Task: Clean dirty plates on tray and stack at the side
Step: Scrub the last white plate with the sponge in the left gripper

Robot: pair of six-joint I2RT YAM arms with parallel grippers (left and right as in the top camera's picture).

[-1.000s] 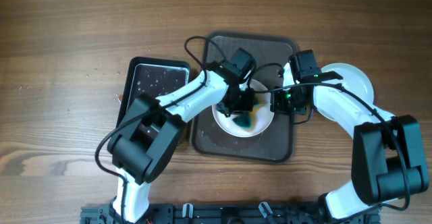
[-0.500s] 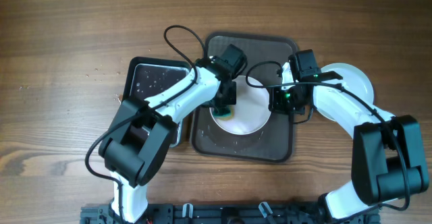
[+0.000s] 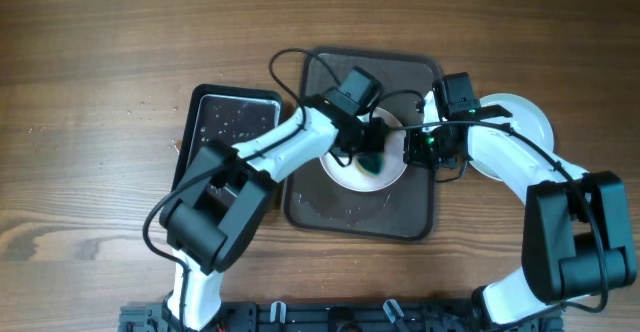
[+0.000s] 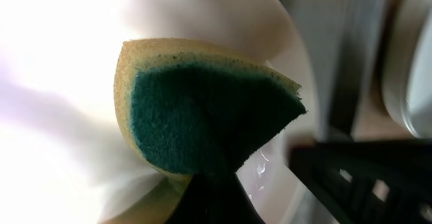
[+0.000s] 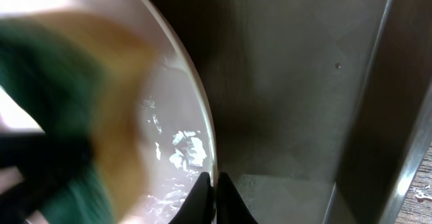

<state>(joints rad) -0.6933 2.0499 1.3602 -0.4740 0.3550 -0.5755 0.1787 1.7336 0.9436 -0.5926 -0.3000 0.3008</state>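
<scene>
Left gripper [image 3: 367, 160]: jaws clamped on a folded teal-and-yellow sponge [image 4: 202, 109], scouring face up. The sponge is pressed flat against the round white plate [image 3: 342, 178] directly beneath it, at about the plate's middle. The plate sits in the centre of the large dark brown rectangular tray [image 3: 330, 214]. I cannot tell whether any smear is left under the sponge. Right gripper [image 5: 216, 196]: fingertips together and pinched on the thin rim of the same plate at its right edge, over bare tray floor, so it appears to be steadying the plate. The plate is round, so no long axis limits the grasp. What matters is direction: the held rim faces the tray's right side. A second white plate [image 3: 525, 122] lies on the wooden table [image 3: 100, 52] just beyond the tray's right rim, under the right arm. Judgement: the right arm is nearer that spot and already grips the plate, so it is better placed to carry it over. The left arm is nearer the black rectangular pan [image 3: 225, 122], just beyond the tray's left rim.
</scene>
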